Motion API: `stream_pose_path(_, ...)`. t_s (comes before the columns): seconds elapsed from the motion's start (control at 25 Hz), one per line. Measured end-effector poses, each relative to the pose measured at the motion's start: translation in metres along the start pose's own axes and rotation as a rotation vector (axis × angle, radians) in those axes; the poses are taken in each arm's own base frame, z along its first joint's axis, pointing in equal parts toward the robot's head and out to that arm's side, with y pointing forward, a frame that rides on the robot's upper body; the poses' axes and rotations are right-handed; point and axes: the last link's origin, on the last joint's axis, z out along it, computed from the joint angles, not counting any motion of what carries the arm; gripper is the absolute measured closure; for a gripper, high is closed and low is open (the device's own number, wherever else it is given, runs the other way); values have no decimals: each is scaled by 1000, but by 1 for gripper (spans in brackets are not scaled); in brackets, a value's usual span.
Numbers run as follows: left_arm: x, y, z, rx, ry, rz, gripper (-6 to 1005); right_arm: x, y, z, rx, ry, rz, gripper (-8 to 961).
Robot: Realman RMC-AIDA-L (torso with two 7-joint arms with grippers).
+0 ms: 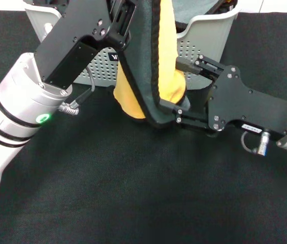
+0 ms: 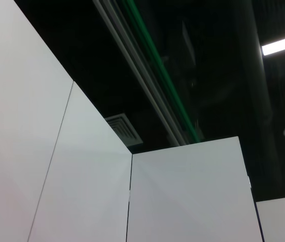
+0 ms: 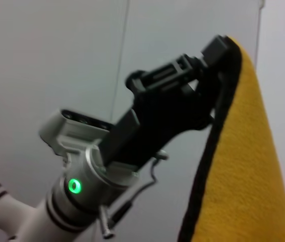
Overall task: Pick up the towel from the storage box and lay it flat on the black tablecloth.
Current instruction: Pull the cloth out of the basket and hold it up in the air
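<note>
The towel (image 1: 144, 66) hangs in a long fold in front of the storage box (image 1: 210, 34), grey-green face outward, yellow face inside, black trim along the edge. In the right wrist view my left gripper (image 3: 219, 54) is shut on the towel's (image 3: 243, 166) top corner, held high. In the head view the left arm (image 1: 77, 51) rises to the top edge. My right gripper (image 1: 176, 85) is open, its fingers above and below the towel's lower bulge. The towel's bottom hangs well above the black tablecloth (image 1: 133, 193).
The storage box stands at the back of the tablecloth, right behind the hanging towel and both grippers. The left wrist view shows only white partition panels (image 2: 182, 196) and a dark ceiling.
</note>
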Motion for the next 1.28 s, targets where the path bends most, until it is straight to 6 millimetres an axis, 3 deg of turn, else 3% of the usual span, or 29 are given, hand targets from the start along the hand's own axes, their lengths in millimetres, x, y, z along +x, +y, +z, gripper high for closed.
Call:
stream_pose_path(0.4,0,-3,0,36,15,34,992,12,9,8,42,53,-48,187)
stream_pose_path(0.76,-4,-5,1,70,3,73,992,13,32,24,93,65,-244,190)
stream_pose_path(1.28,-3,-7,-2,88,2,81,992,2,44,5,116,-56,-283,193)
